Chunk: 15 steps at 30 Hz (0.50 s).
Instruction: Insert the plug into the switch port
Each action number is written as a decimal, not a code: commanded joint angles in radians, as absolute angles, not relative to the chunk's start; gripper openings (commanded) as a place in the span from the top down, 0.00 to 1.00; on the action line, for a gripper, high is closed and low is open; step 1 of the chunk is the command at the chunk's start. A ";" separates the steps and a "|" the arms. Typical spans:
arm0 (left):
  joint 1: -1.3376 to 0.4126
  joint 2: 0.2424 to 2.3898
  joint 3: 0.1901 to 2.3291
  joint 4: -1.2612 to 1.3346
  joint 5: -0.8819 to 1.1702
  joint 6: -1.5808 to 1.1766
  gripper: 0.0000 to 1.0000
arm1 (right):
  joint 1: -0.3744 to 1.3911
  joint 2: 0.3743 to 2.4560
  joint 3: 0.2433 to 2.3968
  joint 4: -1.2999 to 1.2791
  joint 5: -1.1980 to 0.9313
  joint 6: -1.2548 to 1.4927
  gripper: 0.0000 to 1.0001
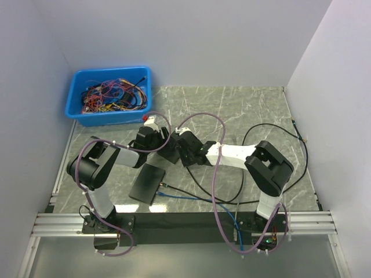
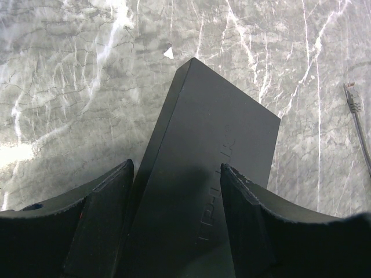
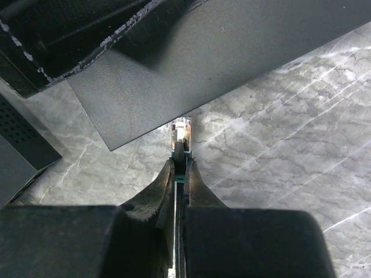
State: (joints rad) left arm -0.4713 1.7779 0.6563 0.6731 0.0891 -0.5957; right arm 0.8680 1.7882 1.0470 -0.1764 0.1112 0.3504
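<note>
Marble table [image 1: 243,110], white walls round it. The blue bin [image 1: 110,119] sits well behind and left of the switch [image 2: 214,121], full of tangled coloured wires [image 1: 113,94]. Your L gripper [image 2: 177,171] is at the switch, fingers wide, one over its broad top face, gripping it. Your R gripper [image 3: 181,162] is pinched tight on the plug [image 3: 181,130]. Plug tip is right at the switch's edge; can't tell if it's in. Both arms are bent, elbows out, wrists meeting at the switch.
</note>
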 commanded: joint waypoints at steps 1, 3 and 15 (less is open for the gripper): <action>-0.477 1.804 0.653 0.634 0.089 -0.597 0.32 | 0.874 1.773 1.074 -0.124 0.098 0.351 1.00; -0.479 1.805 0.655 0.635 0.090 -0.595 0.32 | 0.876 1.767 1.072 -0.120 0.089 0.345 1.00; -0.479 1.815 0.666 0.634 0.124 -0.580 0.32 | 0.893 1.772 1.069 -0.097 0.051 0.296 1.00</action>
